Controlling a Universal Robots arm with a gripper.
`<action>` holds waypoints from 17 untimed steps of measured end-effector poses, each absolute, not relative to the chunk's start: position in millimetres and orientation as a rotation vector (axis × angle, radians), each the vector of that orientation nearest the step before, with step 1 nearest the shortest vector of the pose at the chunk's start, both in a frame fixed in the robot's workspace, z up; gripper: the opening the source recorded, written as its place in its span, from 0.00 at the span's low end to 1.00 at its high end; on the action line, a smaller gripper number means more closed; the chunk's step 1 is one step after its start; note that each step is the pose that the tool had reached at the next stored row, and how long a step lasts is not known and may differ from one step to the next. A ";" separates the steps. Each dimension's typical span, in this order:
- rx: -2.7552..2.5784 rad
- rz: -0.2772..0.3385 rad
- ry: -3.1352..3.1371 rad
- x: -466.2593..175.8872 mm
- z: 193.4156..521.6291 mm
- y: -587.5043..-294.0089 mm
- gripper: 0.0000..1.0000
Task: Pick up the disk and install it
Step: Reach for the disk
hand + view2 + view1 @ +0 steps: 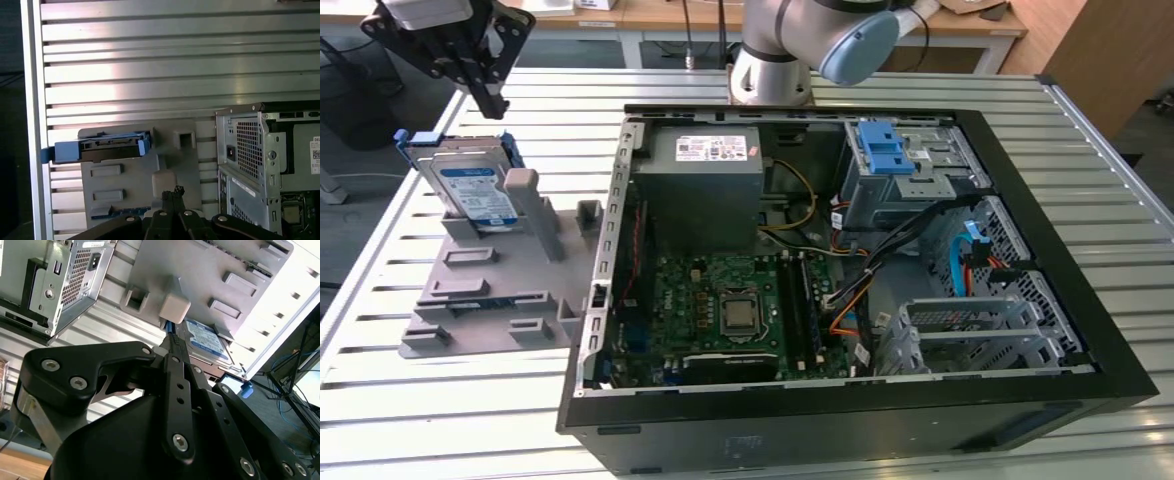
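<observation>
The disk (470,190) is a silver drive with a blue-and-white label and a blue frame. It stands leaning in a grey holder (494,290) on the table, at the exterior view's left. My gripper (486,100) hangs above it, apart from it, fingers shut together with nothing between them. In the first wrist view the disk (102,148) appears edge-on beyond the gripper (173,192). In the second wrist view its label (205,340) lies past the gripper (172,340).
An open computer case (1067,250) lies on the slatted metal table (400,260), right of the holder. Inside are a grey power supply (710,180), the motherboard (727,310), a blue latch on a metal cage (887,150), cables and a drive cage (974,330).
</observation>
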State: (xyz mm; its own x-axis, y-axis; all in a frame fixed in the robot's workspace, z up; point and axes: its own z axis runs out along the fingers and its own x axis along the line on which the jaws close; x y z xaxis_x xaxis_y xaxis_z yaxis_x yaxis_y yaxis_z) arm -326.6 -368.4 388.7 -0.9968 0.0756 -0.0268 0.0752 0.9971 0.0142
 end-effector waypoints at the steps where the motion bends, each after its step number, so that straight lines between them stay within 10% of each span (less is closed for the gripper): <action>1: 0.117 0.021 3.112 -326.9 388.6 -367.8 0.11; 17: 0.117 0.020 3.113 -341.9 387.2 -361.1 0.11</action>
State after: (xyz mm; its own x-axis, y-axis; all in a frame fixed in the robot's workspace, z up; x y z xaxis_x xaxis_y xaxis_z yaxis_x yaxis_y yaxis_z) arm -341.9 -361.1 387.2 -0.9968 0.0755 -0.0253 0.0751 0.9971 0.0141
